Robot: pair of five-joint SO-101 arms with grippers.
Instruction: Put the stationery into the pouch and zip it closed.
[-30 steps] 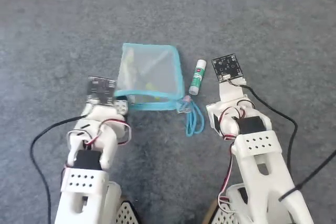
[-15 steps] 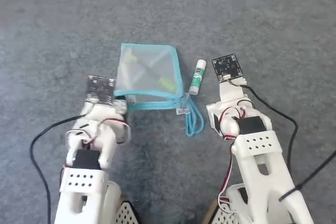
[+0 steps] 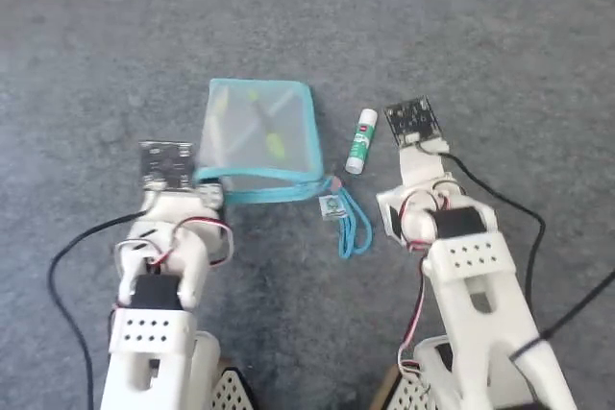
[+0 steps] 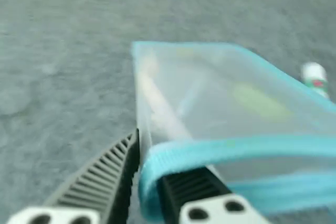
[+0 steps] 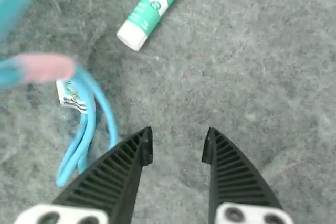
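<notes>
Pouch (image 4: 220,108) rim tight between left fingers (image 4: 102,174); glue stick (image 5: 152,3) beyond parted right fingers (image 5: 126,166).

Beyond and right of glue stick (image 3: 361,141): bare bench (image 3: 519,64) is found open | toward pouch (image 3: 258,136): passage is narrowed | beside right hand (image 5: 178,132): blue cord loop (image 5: 85,129) is laid.

Observed a translucent pouch (image 3: 258,136) with teal trim lying on the grey surface (image 3: 500,64), near corner pinched in the left gripper (image 4: 144,177). Noted a yellow-green marker (image 3: 274,144) inside. Found a white-and-green glue stick (image 3: 361,141) just beside the pouch, outside it, near the blue cord loop (image 3: 351,223).
</notes>
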